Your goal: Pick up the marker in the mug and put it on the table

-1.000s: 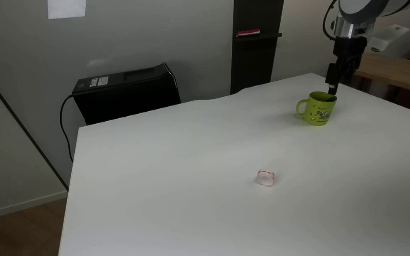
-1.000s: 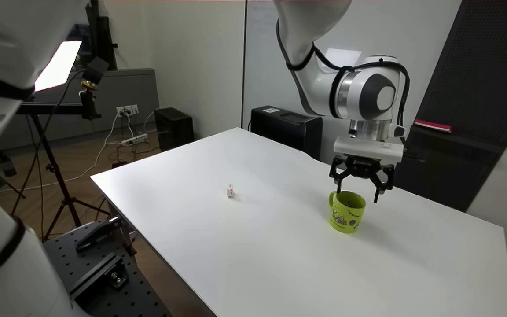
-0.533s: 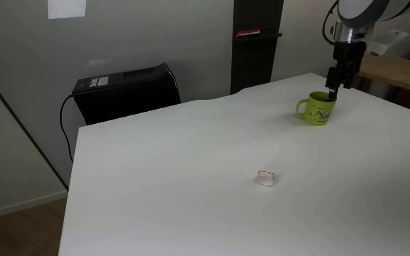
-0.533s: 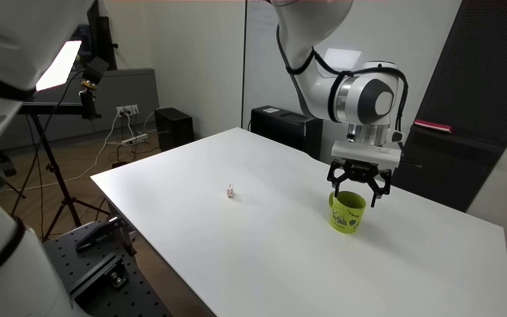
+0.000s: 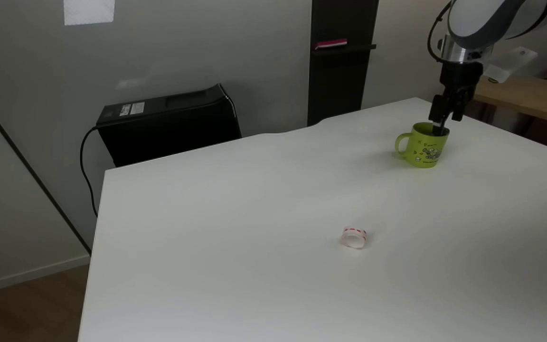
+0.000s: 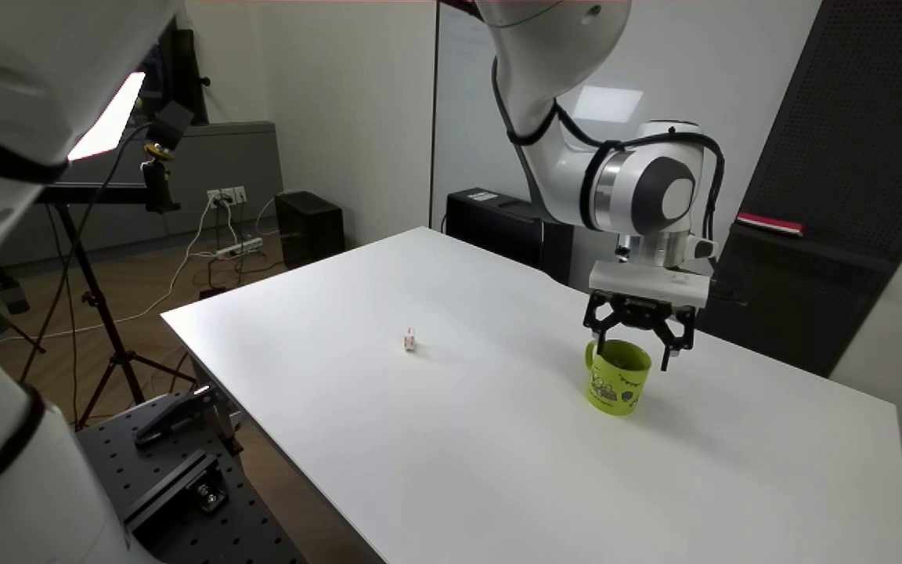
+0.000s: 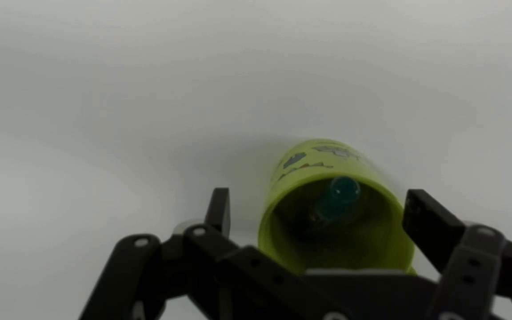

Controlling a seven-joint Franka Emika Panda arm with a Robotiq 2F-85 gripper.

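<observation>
The lime-green mug (image 5: 423, 154) stands upright on the white table (image 5: 231, 228); it also shows in an exterior view (image 6: 614, 395) and in the wrist view (image 7: 322, 160). The dark green marker (image 7: 344, 192) leans inside the mug in the wrist view, its rounded end near the rim. In both exterior views the marker is hard to make out. My gripper (image 7: 317, 195) is open above the mug, with nothing between its fingers. In the wrist view the fingers show on either side of the mug's mouth. Whether one finger touches the rim, I cannot tell.
A small clear roll with red marks (image 5: 353, 238) lies on the table, well away from the mug; it also shows in an exterior view (image 6: 409, 339). A black box-shaped device (image 5: 169, 123) stands beyond the table edge. A wooden table (image 5: 530, 97) stands behind the arm.
My gripper has come down toward the mug and shifted slightly toward the handle side, staying open. The mug and the clear roll have not moved.
</observation>
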